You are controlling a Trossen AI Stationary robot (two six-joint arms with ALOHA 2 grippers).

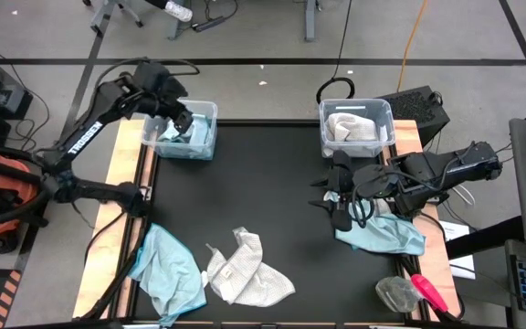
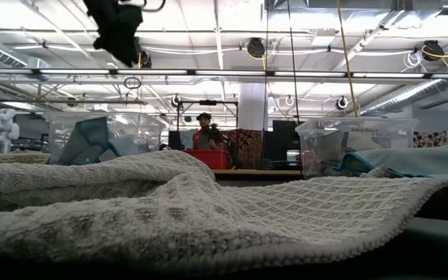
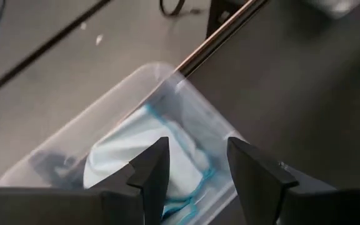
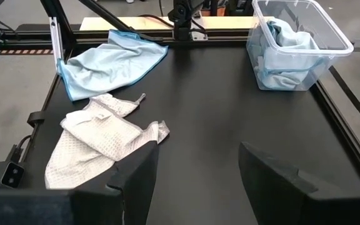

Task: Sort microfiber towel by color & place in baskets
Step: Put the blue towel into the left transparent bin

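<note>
Left gripper: we see it parted, empty, over the blue-towel basket, blue towel inside.
Right gripper: parted, empty, waiting beside the white-towel basket.

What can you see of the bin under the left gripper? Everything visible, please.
The left bin is a small rectangular tub of clear, faintly bluish plastic with a rimmed top and rounded corners. It stands upright at the far left corner of the black table. Inside lies a bunched light blue towel with a darker blue edge. The left gripper hangs over its opening, fingers open and empty. They do not touch the towel.
</note>
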